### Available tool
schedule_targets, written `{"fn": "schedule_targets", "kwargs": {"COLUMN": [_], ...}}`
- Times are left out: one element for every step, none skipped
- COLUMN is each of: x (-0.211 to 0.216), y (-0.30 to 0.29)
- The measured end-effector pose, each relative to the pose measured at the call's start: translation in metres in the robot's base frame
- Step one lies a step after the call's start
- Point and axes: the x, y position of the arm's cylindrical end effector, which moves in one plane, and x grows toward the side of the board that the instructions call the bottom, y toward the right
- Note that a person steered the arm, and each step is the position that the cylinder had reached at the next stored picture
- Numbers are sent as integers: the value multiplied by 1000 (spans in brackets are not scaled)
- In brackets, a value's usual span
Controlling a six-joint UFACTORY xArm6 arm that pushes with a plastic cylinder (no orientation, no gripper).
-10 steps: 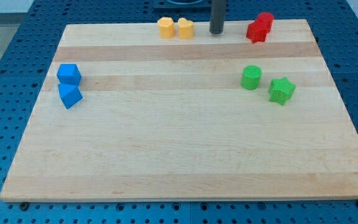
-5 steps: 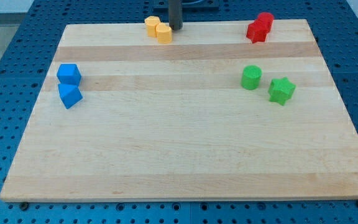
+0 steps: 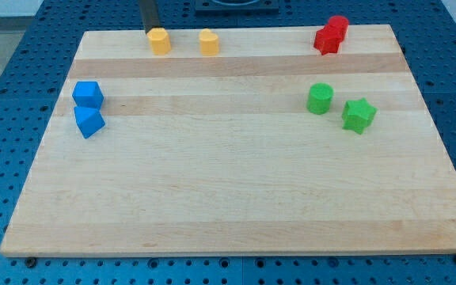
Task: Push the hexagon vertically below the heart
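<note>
Two yellow blocks lie near the board's top edge. The left one looks like the hexagon. The right one looks like the heart. They are apart, at about the same height in the view. My tip is at the board's top edge, just up and left of the left yellow block, touching or nearly touching it. The rod runs up out of the view's top.
The wooden board lies on a blue perforated table. A blue cube and a second blue block sit at the view's left. A green cylinder and a green star sit at the right. Two red blocks sit at the top right.
My tip has swept left along the top edge. It shoved both yellow blocks left; the left one has slid further left and the two have separated.
</note>
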Motion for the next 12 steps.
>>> {"fn": "schedule_targets", "kwargs": {"x": [28, 83, 79, 54, 53, 53, 67, 83, 111, 110, 107, 106], "y": [16, -58, -42, -31, 29, 59, 69, 74, 74, 71, 71, 71]}}
